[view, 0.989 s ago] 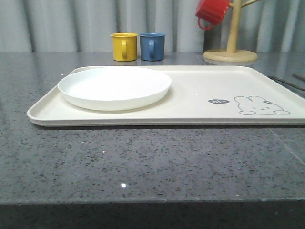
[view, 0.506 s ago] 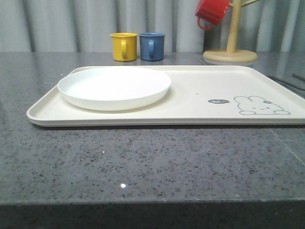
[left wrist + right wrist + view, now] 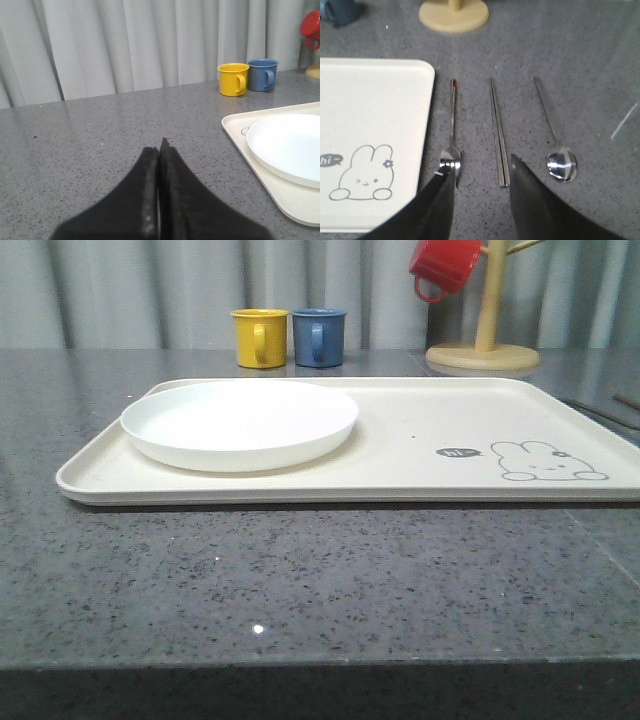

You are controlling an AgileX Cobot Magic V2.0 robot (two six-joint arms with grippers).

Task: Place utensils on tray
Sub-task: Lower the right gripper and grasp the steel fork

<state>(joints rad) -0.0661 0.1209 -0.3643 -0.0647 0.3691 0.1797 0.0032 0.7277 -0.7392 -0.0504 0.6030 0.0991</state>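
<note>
Three utensils beside tray (image 3: 375, 125), right pincer (image 3: 479, 175) open above fork (image 3: 451, 145)

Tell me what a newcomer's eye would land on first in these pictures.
First the big cream tray with its rabbit drawing, a white plate resting on its left part. Next the fork, chopsticks and spoon lined up on the grey counter beside the tray, with the open right gripper over them. At the back, yellow and blue mugs stand together.

Left gripper (image 3: 160, 150): two matte black fingers (image 3: 147, 190), broad at the base and tapering to narrow tips, with dull, lightly scuffed inner edges. Right gripper (image 3: 482, 172): two glossy black, wedge-shaped fingers (image 3: 527, 200) with smooth curved outer faces.
</note>
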